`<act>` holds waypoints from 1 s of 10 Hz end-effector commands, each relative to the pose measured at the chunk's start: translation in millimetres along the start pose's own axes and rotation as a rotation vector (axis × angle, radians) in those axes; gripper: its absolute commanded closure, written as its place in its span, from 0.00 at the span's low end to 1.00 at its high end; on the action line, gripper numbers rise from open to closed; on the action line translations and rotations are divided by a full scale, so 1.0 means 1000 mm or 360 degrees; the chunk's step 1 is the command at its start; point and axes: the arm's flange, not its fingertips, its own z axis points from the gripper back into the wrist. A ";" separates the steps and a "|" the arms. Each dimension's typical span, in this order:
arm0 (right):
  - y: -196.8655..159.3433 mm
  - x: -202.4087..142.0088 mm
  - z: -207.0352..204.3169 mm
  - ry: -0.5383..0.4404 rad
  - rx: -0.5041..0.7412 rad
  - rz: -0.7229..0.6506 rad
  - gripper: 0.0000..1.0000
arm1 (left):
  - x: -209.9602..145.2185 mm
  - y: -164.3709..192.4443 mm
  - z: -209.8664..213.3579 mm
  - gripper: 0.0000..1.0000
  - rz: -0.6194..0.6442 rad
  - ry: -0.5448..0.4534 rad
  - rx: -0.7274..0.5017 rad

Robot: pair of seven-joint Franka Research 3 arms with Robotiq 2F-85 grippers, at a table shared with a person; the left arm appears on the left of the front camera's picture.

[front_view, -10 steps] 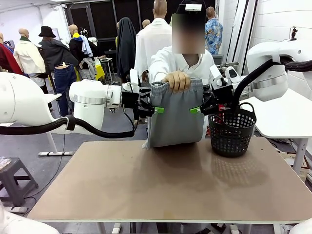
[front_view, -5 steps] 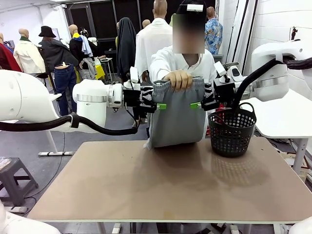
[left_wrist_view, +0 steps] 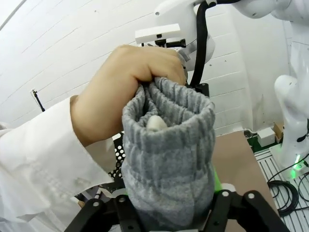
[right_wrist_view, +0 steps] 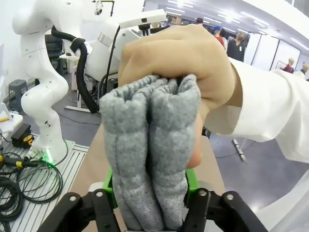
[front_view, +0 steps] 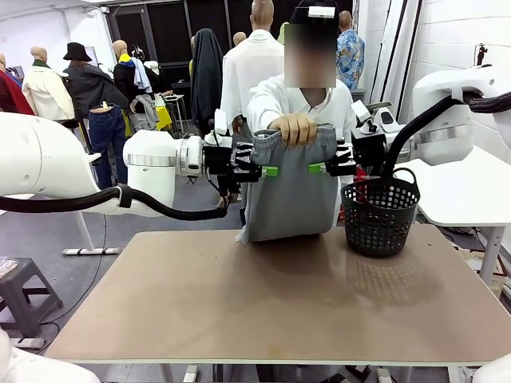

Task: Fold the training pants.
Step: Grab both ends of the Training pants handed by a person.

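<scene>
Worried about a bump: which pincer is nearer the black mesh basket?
Right. The right pincer is open around the training pants at the edge just up-left of the basket; the left pincer is open around their opposite edge.

Bright, even lighting
Ceiling lights (right_wrist_view: 227,12) are glowing at 1 o'clock in the right wrist view; wrist-view edges are bending.

White rounded left arm (front_view: 48,171) and right arm (front_view: 451,100), silver ring (front_view: 148,162) behind the black left gripper (front_view: 268,171), green pads (front_view: 272,171), black cable (front_view: 415,128) looping behind the right gripper (front_view: 318,167); person's sleeve (left_wrist_view: 34,169) white
</scene>
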 end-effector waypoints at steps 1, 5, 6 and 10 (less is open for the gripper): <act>-0.010 0.004 -0.005 -0.0002 -0.0020 -0.0061 1.00 | 0.003 0.007 0.002 1.00 0.0053 -0.0068 -0.0003; -0.014 0.003 -0.006 0.0013 0.0009 -0.0110 1.00 | -0.005 0.017 0.005 1.00 0.0095 -0.0073 0.0024; -0.014 0.003 -0.006 0.0024 0.0006 -0.0122 1.00 | -0.006 0.019 0.005 1.00 0.0100 -0.0062 0.0034; -0.024 -0.001 -0.017 0.0128 0.0000 -0.0094 1.00 | -0.011 0.015 0.007 1.00 0.0075 -0.0029 0.0030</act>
